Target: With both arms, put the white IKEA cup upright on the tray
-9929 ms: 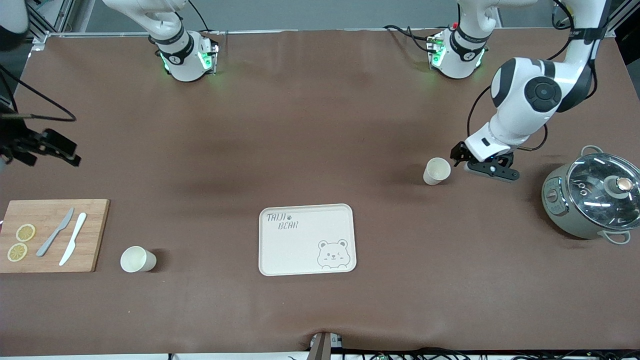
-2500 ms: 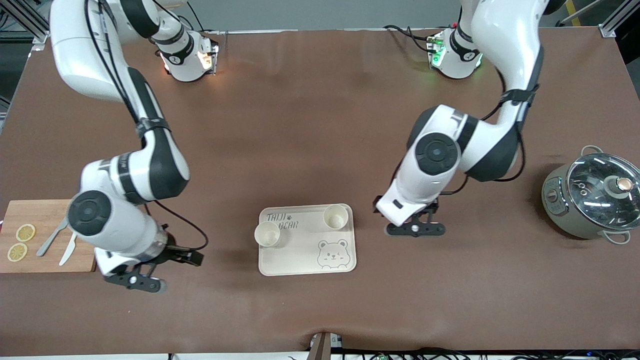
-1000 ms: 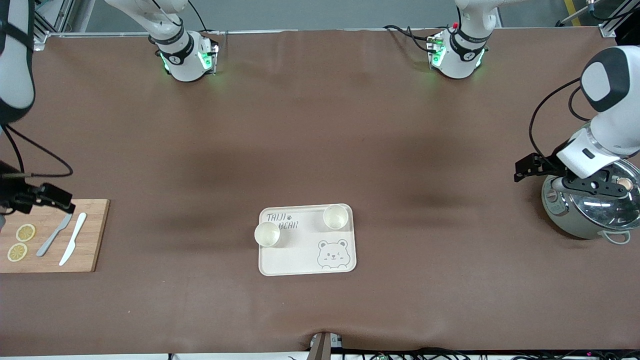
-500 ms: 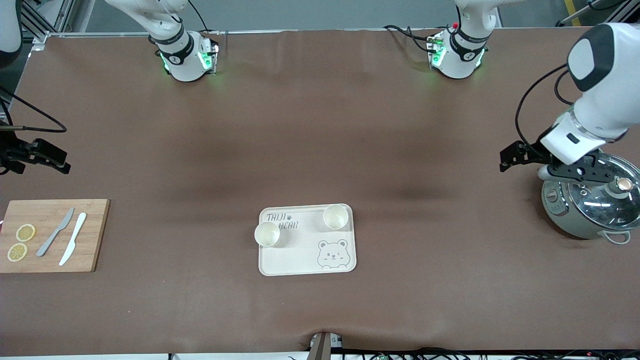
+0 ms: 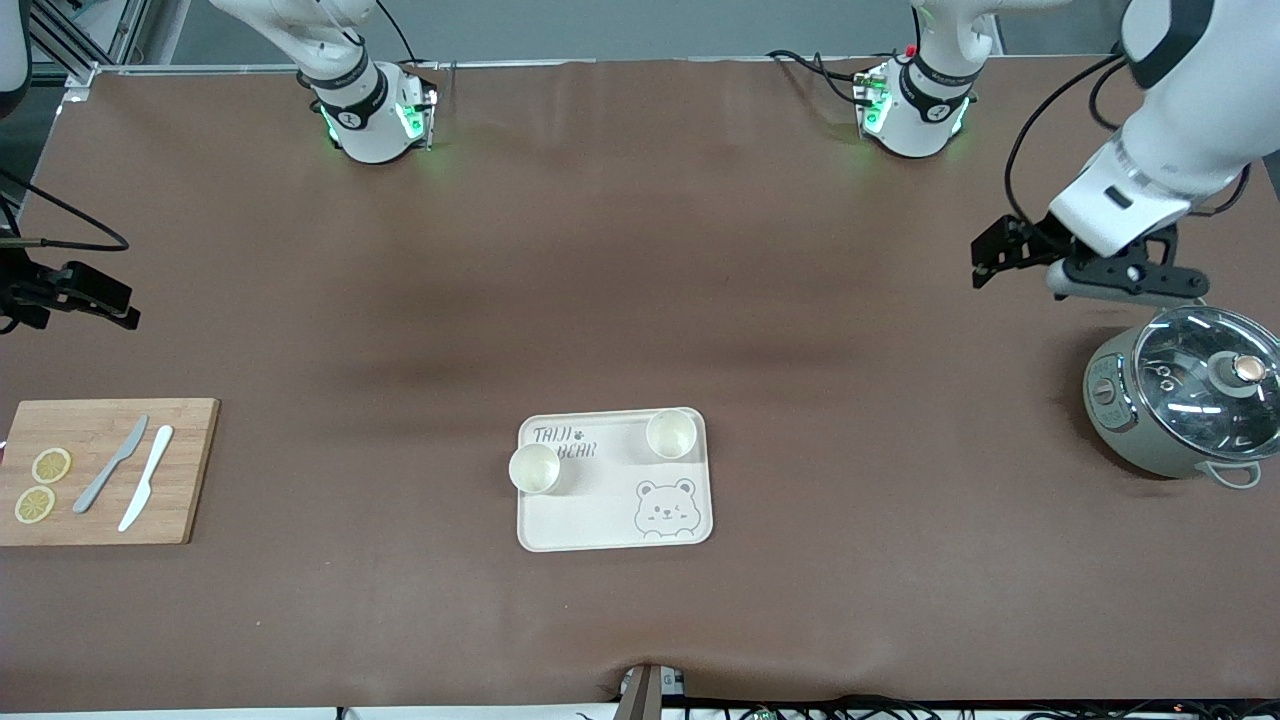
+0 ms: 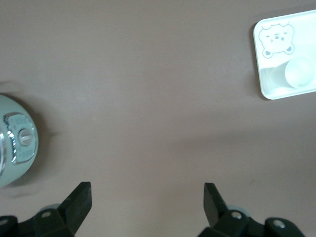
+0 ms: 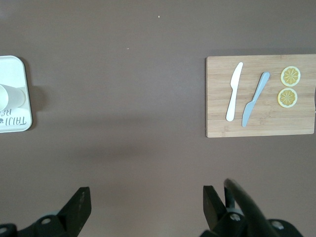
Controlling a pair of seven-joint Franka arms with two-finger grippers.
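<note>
The cream tray (image 5: 600, 512) with the bear drawing lies on the brown table. Two white cups stand upright on it. One cup (image 5: 671, 434) is in a corner toward the left arm's end. The other cup (image 5: 534, 468) stands at the rim toward the right arm's end. My left gripper (image 5: 1125, 282) hangs open and empty over bare table beside the pot. In the left wrist view its fingers (image 6: 81, 197) stand wide apart around the left gripper (image 6: 147, 195). My right gripper (image 5: 20, 300) hangs open and empty over the table's edge at the right arm's end, and the right gripper (image 7: 145, 197) holds nothing.
A grey pot (image 5: 1185, 405) with a glass lid stands at the left arm's end. A wooden cutting board (image 5: 110, 510) at the right arm's end carries two knives (image 5: 128, 476) and two lemon slices (image 5: 42, 485). The tray (image 6: 261, 74) and a cup (image 6: 298, 74) show in the left wrist view.
Both arms have drawn back from the tray and hang empty. In the last second the left gripper rose and the right gripper barely moved. The cups have moved onto the tray.
</note>
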